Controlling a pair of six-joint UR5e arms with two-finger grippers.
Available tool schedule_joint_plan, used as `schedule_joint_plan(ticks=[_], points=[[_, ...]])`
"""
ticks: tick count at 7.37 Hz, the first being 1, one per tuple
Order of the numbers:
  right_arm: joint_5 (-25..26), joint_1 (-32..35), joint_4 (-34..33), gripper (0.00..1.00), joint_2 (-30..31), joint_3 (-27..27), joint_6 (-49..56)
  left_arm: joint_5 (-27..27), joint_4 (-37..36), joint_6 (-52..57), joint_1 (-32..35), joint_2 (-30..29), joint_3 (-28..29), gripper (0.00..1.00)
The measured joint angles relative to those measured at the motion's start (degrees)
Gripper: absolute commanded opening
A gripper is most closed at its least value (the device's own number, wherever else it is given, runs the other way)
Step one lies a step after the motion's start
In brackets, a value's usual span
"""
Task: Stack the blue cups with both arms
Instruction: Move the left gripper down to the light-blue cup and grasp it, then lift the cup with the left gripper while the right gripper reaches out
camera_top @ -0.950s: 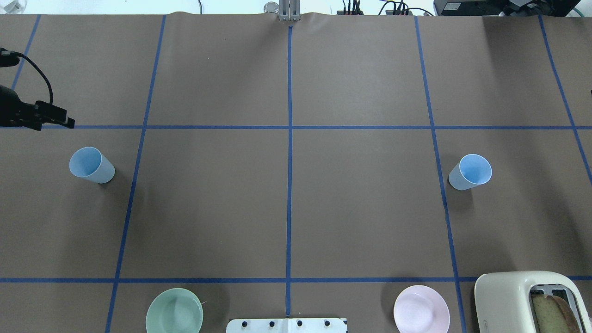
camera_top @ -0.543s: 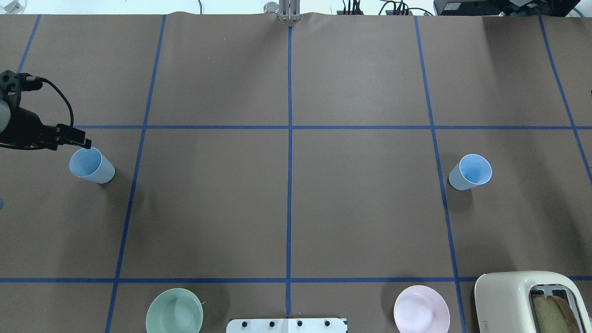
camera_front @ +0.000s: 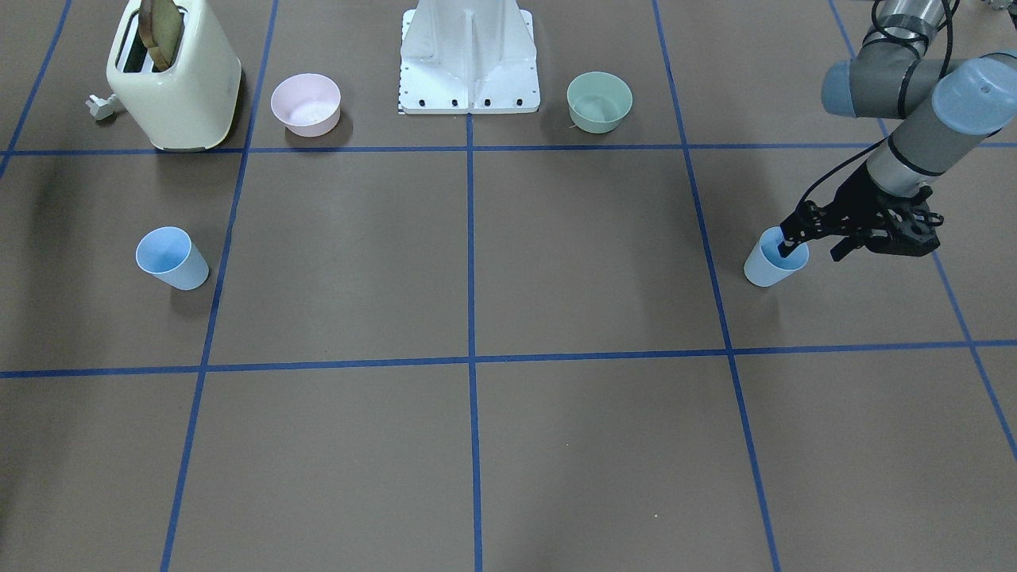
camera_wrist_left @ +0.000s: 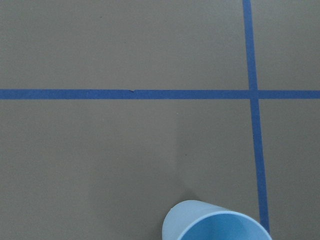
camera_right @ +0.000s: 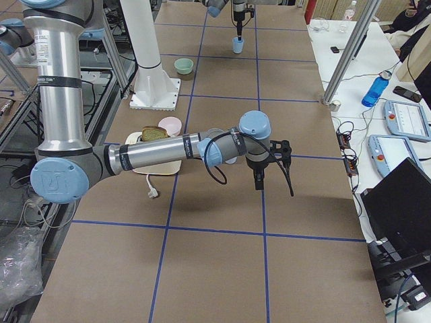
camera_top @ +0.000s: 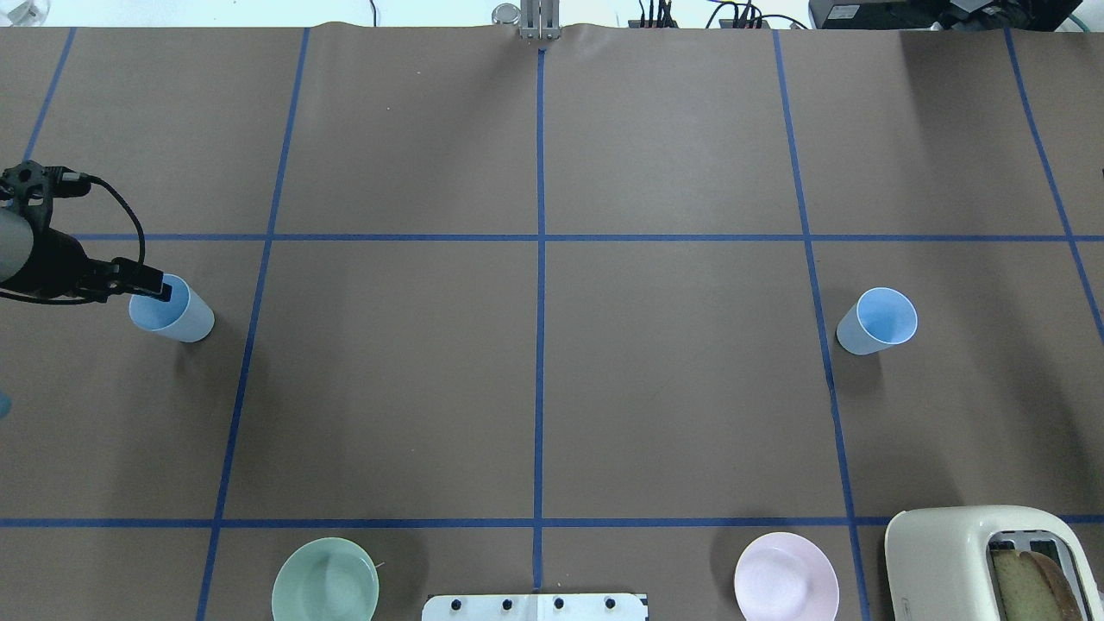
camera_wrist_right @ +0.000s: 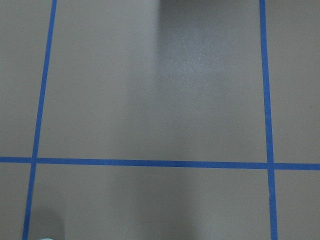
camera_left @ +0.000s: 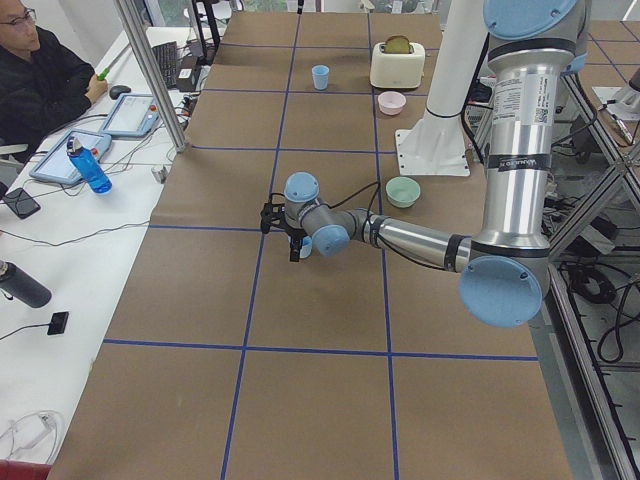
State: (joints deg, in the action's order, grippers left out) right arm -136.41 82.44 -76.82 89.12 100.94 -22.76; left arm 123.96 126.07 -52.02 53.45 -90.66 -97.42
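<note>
Two pale-blue cups stand upright on the brown table. The left cup [camera_top: 178,316] also shows in the front view [camera_front: 769,268] and at the bottom of the left wrist view [camera_wrist_left: 215,226]. My left gripper [camera_front: 812,251] is open, with one finger inside this cup's mouth and the other outside its rim [camera_top: 142,289]. The right cup [camera_top: 875,321] stands alone on the other side [camera_front: 171,258]. My right gripper [camera_right: 259,180] shows only in the exterior right view, low over bare table, and I cannot tell whether it is open or shut.
A cream toaster [camera_top: 975,561] with bread, a pink bowl [camera_top: 786,576] and a green bowl [camera_top: 325,580] sit along the robot's edge, either side of the white pedestal [camera_front: 470,56]. An operator's side table with a blue bottle [camera_left: 89,167] lies beyond the far edge.
My left gripper has moved right and toward the robot, from beyond the left cup to its rim; one finger is now inside its mouth. Both cups stay put.
</note>
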Motion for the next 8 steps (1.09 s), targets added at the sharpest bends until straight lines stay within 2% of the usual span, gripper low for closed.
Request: schedule_joint_plan(ticks=[1,2,4,8], points=[[0.0,0.0,0.0,1.0,-0.01,-0.06,0.0,-0.55,-0.02,0.02,-0.8,0.03,0.23,0.77],[0.0,0.0,0.0,1.0,-0.05,-0.1,0.0,-0.79,-0.03,0.09,-1.32,0.04,0.38,0.55],[0.0,0.0,0.0,1.0,-0.08,-0.13,0.0,-0.9,0.02,0.29,-1.73,0.03,0.49,0.0],[0.0,-0.1,0.0,1.0,-0.11,-0.03,0.0,-0.39,-0.24,0.34,-1.85,-0.5,0.38,0.0]])
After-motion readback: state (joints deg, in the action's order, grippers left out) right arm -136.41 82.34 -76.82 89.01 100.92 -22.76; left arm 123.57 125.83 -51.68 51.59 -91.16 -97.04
